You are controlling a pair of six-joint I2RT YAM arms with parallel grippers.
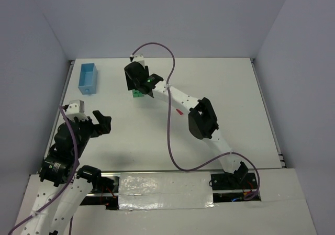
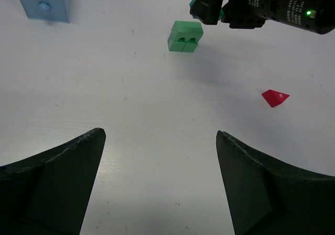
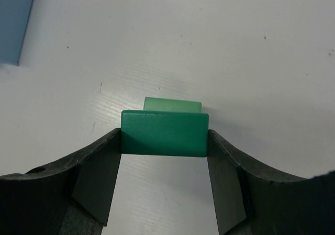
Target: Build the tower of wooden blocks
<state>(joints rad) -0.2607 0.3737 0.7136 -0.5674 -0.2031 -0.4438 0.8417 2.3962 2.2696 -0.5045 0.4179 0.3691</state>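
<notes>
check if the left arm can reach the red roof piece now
Probably yes: the red roof piece lies alone ahead of the open left fingers, though the right arm hangs close by.

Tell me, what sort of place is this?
Probably a robotics lab test cell: a white table boxed in by plain walls, a left arm and right arm bolted at its edge, a green block and red piece to handle.

White worktop (image 1: 230, 83), matte, few faint specks. Plain pale grey walls enclose it on three sides: far wall (image 1: 167, 15), left wall (image 1: 26, 62), right wall (image 1: 309, 62). Glossy tape strip (image 1: 162, 185) along near edge. Light soft, even; shadows faint.
</notes>
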